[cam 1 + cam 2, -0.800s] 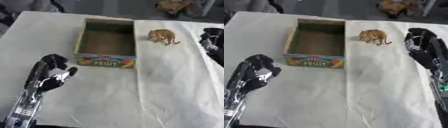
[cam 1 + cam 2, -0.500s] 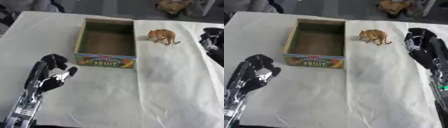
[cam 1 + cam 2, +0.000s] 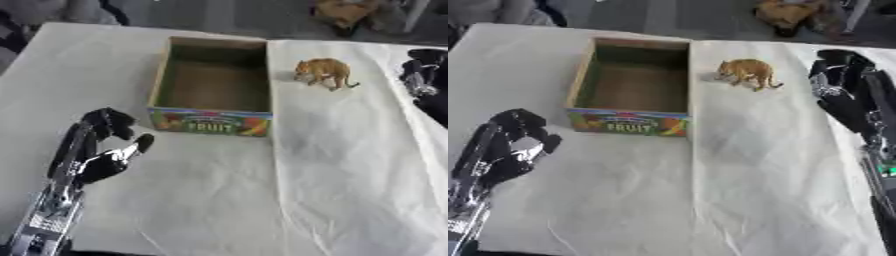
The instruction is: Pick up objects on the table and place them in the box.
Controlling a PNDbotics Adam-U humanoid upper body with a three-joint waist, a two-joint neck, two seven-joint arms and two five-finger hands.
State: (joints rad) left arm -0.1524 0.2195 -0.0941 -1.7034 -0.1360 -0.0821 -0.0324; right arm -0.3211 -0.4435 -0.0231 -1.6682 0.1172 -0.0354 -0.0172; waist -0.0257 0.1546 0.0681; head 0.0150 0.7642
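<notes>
**On a white cloth, a box and a tiger**

On the creased white cloth (image 3: 219, 200) an empty box (image 3: 213, 85) is set; a toy tiger (image 3: 746, 72) stands just right of it. Left hand (image 3: 101, 150) is seen with fingers curled, holding nothing; right hand (image 3: 846, 85) cannot be judged.

The box (image 3: 213, 91) sits on the tabletop (image 3: 262, 200) toward the far side, a little left of the middle, with nothing in it. Just to its right — apart from its wall, near the far corner — stands the toy tiger (image 3: 323, 71). The left robot hand (image 3: 103, 150) hovers near and left of the box's front wall. The right robot hand (image 3: 843, 85) hovers right of the tiger, at the tabletop's edge.
</notes>
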